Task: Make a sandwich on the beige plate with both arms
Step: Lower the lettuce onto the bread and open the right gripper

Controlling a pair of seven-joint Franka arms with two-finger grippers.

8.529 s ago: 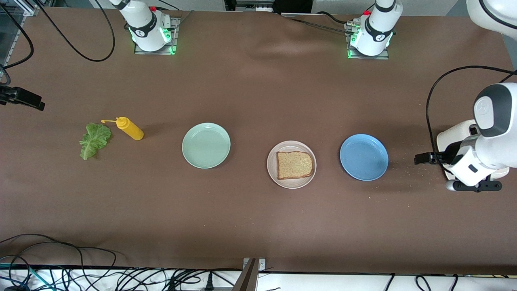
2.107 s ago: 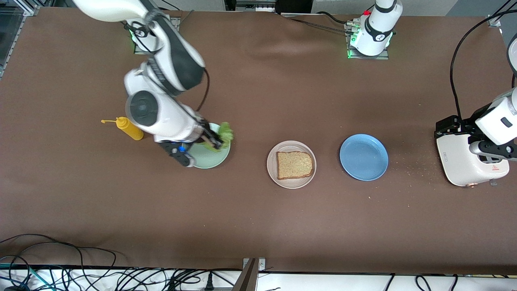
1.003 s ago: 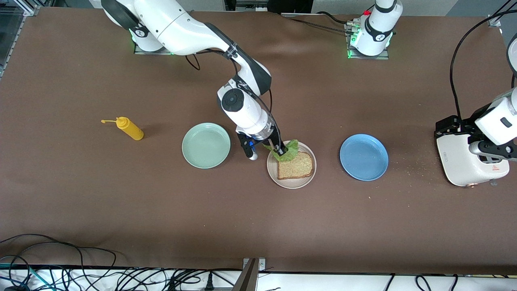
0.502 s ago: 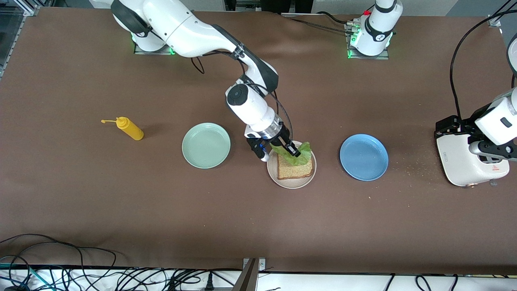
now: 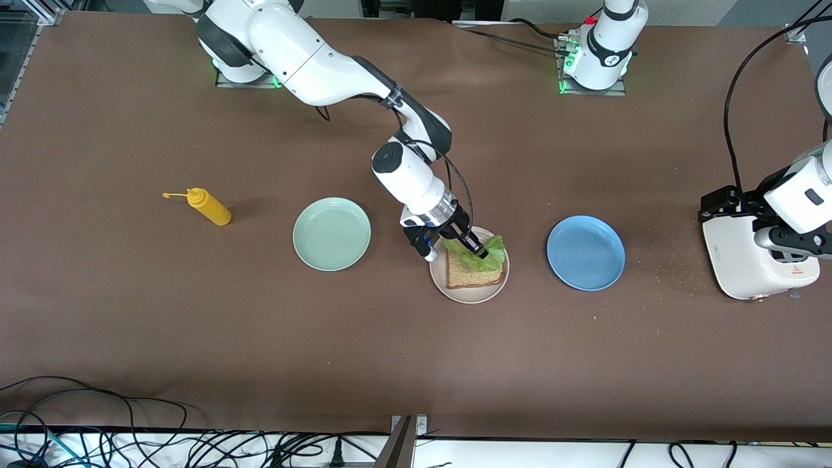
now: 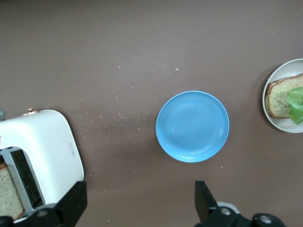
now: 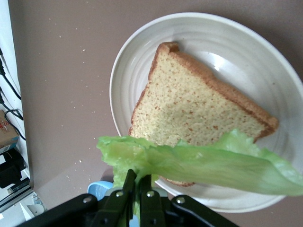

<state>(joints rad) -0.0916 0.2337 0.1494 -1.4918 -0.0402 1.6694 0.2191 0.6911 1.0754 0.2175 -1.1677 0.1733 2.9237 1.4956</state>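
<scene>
- two arms work at one brown surface (image 5: 195, 325); the right arm reaches in from its base to the middle, the left arm waits at its own end.
- right end effector (image 5: 476, 251) hangs over the beige plate (image 5: 437, 276), its fingers pinched tight on one end of a lettuce leaf (image 5: 486, 253).
- in the right wrist view the leaf (image 7: 213, 163) drapes out from the pinched fingers (image 7: 142, 187) across the edge of a bread slice (image 7: 189, 118).
- one slice of bread (image 5: 473, 274) lies flat in the beige plate, partly covered by the leaf.
- left end effector (image 6: 139, 208) hovers over the toaster (image 5: 741, 260), its fingers spread wide and holding nothing.
- another bread slice (image 6: 8, 194) sits in a slot of the toaster (image 6: 45, 142).
- blue plate (image 5: 585, 253) lies between the beige plate and the toaster; crumbs (image 5: 669, 276) dot the surface there.
- mint-green plate (image 5: 331, 234) lies beside the beige plate toward the right arm's end, with a yellow squeeze bottle (image 5: 208, 206) on its side nearer that end.
</scene>
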